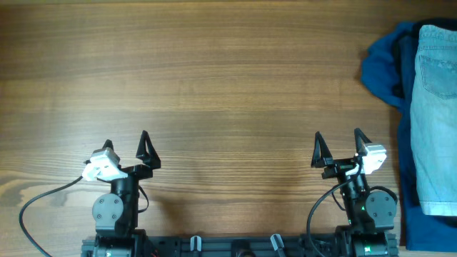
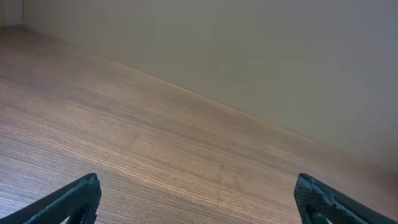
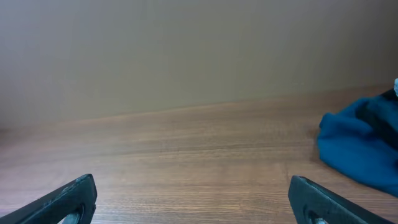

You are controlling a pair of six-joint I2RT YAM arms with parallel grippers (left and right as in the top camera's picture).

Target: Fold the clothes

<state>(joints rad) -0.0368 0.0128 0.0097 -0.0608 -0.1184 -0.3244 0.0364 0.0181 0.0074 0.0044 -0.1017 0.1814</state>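
The wooden table (image 1: 214,71) fills the overhead view, and most of its surface carries nothing. Only this view shows the denim shorts (image 1: 437,114): they lie along the right edge of the table, from the far right corner down toward the near edge. The frame cuts off their right side, so their whole shape cannot be made out. A dark blue garment (image 1: 385,68) lies under them and sticks out on their left side and along their near end.

The right wrist view shows one bunched part of this dark blue garment (image 3: 354,146) at its right border. A small pale spot above it is too little to name. The left wrist view shows no cloth, only table and a plain wall (image 2: 249,50).

The left hand (image 1: 126,140) and the right hand (image 1: 338,135) stay near the near edge of the table, well apart from each other. Both are spread wide and grasp nothing; the wrist views show only the tips of their fingers.
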